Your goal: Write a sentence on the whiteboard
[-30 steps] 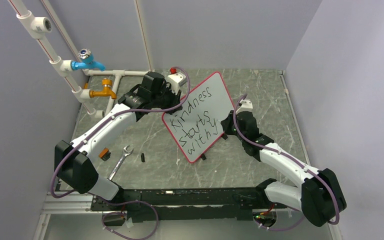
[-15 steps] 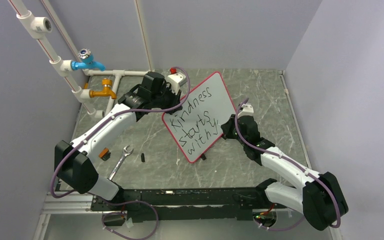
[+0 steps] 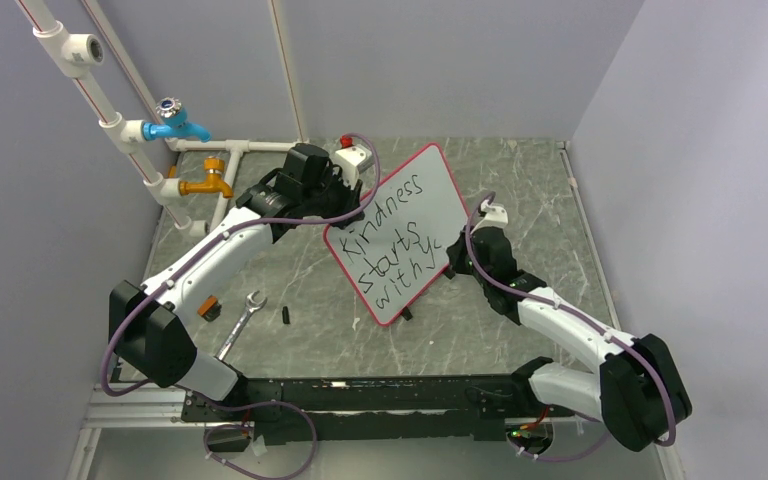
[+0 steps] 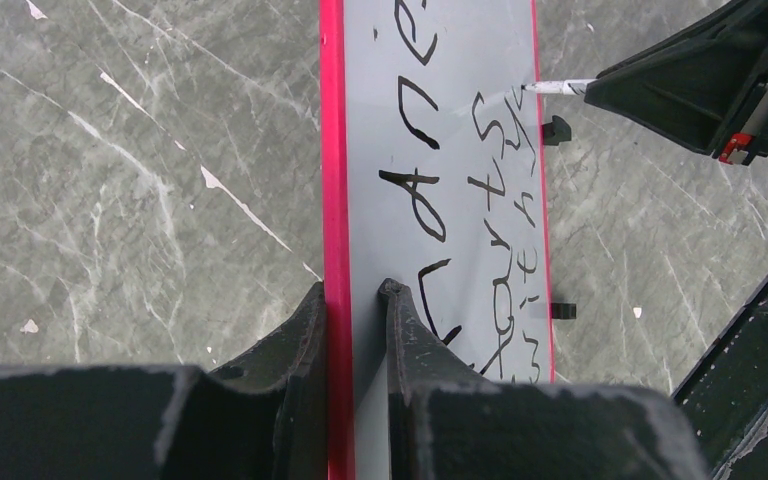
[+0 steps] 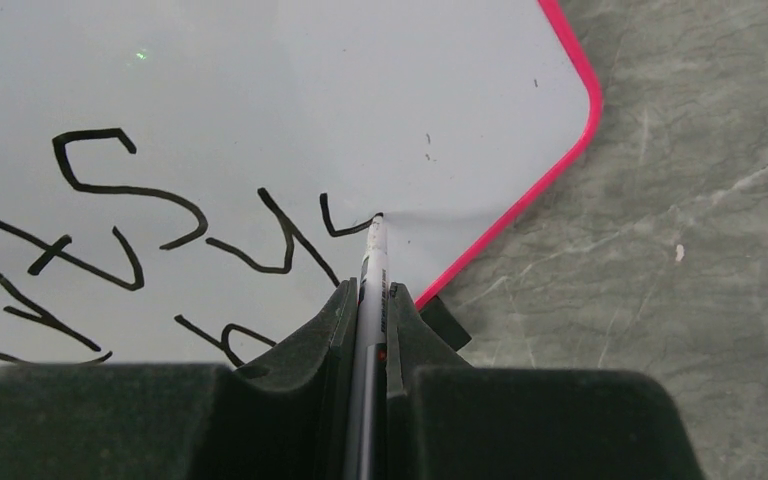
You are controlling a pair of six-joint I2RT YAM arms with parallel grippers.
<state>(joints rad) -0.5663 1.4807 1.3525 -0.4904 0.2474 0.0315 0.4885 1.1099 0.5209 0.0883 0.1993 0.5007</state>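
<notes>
Top external view shows the whiteboard (image 3: 435,195) standing tilted near the middle of the table (image 3: 520,190). The sentence (image 3: 392,245) has 2 full lines. Line 3 reads "with y" and a half-made "o", so I judge only "ou" is left. The right gripper (image 5: 365,292) is closed on a marker (image 5: 372,255) whose tip touches the board. The left gripper (image 4: 355,298) clamps the red rim.

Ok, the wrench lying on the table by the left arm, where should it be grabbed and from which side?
Take the wrench on its straight shank, midway, coming down from above. It lies flat on the table, so the sides offer no room. The shank is narrow and runs diagonally, so close across its width; the forked head looks a poorer hold.
</notes>
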